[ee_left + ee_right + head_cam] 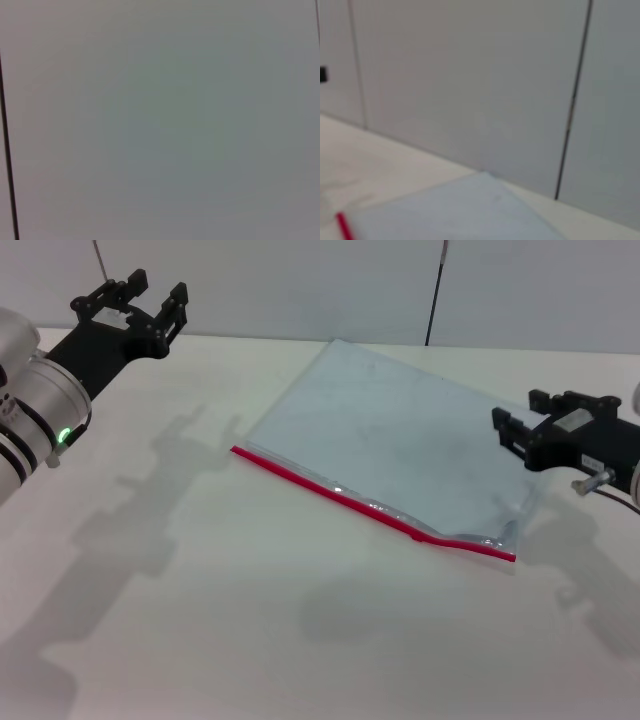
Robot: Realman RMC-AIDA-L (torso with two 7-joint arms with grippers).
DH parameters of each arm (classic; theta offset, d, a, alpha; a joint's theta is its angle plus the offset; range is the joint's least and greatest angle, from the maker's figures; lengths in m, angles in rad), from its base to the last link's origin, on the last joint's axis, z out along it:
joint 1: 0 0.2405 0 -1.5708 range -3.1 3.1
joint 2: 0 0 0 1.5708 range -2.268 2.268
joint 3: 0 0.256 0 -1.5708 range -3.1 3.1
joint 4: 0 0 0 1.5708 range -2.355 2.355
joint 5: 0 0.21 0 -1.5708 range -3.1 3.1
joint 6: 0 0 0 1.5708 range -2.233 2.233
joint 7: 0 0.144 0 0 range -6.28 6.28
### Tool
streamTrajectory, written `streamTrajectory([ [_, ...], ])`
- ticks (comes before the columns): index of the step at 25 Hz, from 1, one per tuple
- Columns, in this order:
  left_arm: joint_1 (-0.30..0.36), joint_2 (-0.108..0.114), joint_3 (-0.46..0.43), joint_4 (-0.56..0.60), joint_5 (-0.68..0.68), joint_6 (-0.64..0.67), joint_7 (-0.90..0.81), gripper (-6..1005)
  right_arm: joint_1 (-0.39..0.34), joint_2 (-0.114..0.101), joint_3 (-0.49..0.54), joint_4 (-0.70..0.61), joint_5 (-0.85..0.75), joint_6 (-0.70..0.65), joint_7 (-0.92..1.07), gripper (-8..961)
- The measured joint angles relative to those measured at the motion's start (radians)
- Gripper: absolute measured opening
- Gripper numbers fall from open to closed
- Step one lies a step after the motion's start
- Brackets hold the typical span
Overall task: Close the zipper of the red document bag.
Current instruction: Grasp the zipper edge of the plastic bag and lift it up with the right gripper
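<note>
The red document bag (400,435) lies flat and slanted on the white table, a translucent pale blue pouch. Its zipper (340,495) is the red strip along the near long edge; it ripples near its right end, where a small dark piece (508,532) sits. My right gripper (518,408) hovers open at the bag's right short edge, fingers pointing left, holding nothing. Raised at the far left, well away from the bag, my left gripper (160,285) is open and empty. The right wrist view shows the bag (470,212) and one end of the zipper (342,226).
The white table (200,590) stretches around the bag. A pale wall (300,280) with dark vertical seams (435,290) stands behind it. The left wrist view shows only wall (160,120).
</note>
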Motion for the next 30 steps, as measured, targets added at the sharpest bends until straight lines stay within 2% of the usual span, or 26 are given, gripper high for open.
streamTrajectory([
  [5, 0.0, 0.003, 0.0, 0.0, -0.003, 0.002, 0.0, 525, -0.007, 0.009, 0.027, -0.058, 0.049, -0.1, -0.089, 467],
  [6, -0.002, 0.004, 0.0, -0.002, -0.004, 0.002, 0.0, 524, -0.014, 0.019, 0.047, -0.065, 0.116, -0.104, -0.147, 467],
  [7, -0.002, 0.004, 0.0, -0.002, -0.004, 0.002, 0.0, 524, -0.014, 0.019, 0.047, -0.065, 0.116, -0.104, -0.147, 467],
  [8, -0.005, 0.004, 0.0, -0.006, -0.004, 0.002, 0.0, 524, -0.018, 0.028, 0.06, -0.065, 0.151, -0.104, -0.179, 467],
  [10, -0.01, 0.004, 0.0, -0.014, -0.005, 0.002, 0.0, 524, -0.03, 0.052, 0.093, -0.065, 0.237, -0.106, -0.269, 465],
  [15, -0.015, 0.003, 0.0, -0.022, -0.007, 0.002, 0.0, 524, -0.057, 0.14, 0.199, -0.053, 0.449, -0.184, -0.551, 457],
  [17, -0.015, 0.003, 0.0, -0.022, -0.007, 0.002, 0.0, 524, -0.059, 0.158, 0.254, -0.038, 0.545, -0.257, -0.65, 453],
  [19, -0.017, 0.002, 0.0, -0.023, -0.007, 0.002, 0.0, 524, -0.046, 0.156, 0.307, 0.015, 0.701, -0.348, -0.776, 450],
  [23, -0.018, 0.001, 0.0, -0.023, -0.007, 0.001, 0.0, 524, -0.037, 0.157, 0.344, 0.059, 0.754, -0.406, -0.843, 438],
  [30, -0.018, 0.005, 0.0, -0.032, -0.007, 0.001, 0.0, 524, -0.041, 0.156, 0.369, 0.052, 0.638, -0.499, -0.871, 434],
])
